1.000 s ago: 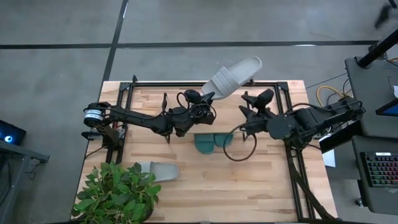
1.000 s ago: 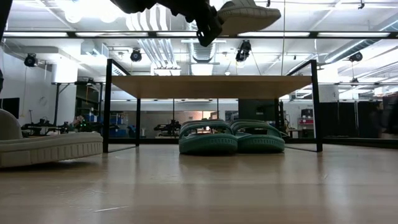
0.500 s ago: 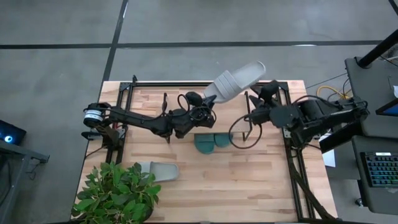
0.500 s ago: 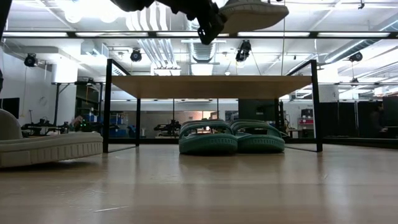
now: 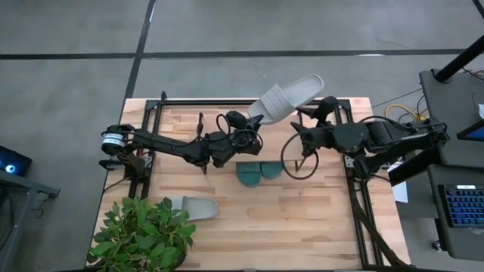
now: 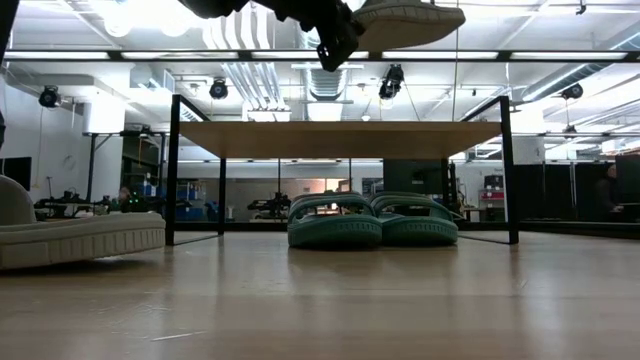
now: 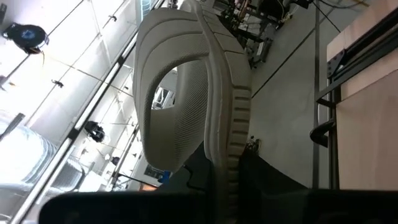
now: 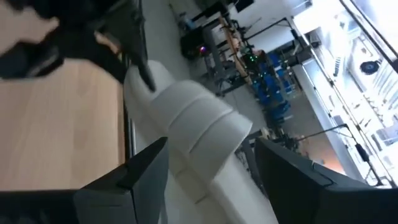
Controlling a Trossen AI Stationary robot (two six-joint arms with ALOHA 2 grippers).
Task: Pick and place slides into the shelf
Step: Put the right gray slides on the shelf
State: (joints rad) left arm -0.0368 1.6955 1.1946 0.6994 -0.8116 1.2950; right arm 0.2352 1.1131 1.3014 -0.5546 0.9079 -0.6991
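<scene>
A pale grey slide (image 5: 286, 95) is held high above the shelf (image 6: 340, 138) by my left gripper (image 5: 248, 125), which is shut on it. In the low view this slide (image 6: 405, 22) sits at the top edge. My right gripper (image 5: 311, 119) is open just right of it. In the right wrist view its fingers (image 8: 143, 171) stand on either side of the slide (image 8: 199, 134), apart from it. Two teal slides (image 6: 335, 222) (image 6: 415, 220) rest on their soles under the shelf. A second grey slide (image 5: 193, 205) lies on the table. My left gripper holds the grey slide by the end next to its strap (image 5: 259, 113), coming at it from the table's left. The slide is lifted clear, its long end (image 5: 308, 81) pointing up toward the far right. The slide itself hides the fingertips in the left wrist view.
A potted plant (image 5: 140, 234) stands at the table's near left corner beside the lying grey slide. The shelf's black wire legs (image 6: 172, 170) (image 6: 507, 170) frame the teal pair. A loose black cable loop (image 5: 296, 160) hangs below the right arm. Bare wood lies near the front.
My right gripper has shifted slightly toward the far edge, just right of the held slide, turning its fingers to face it. My left gripper has kept the slide almost still.
</scene>
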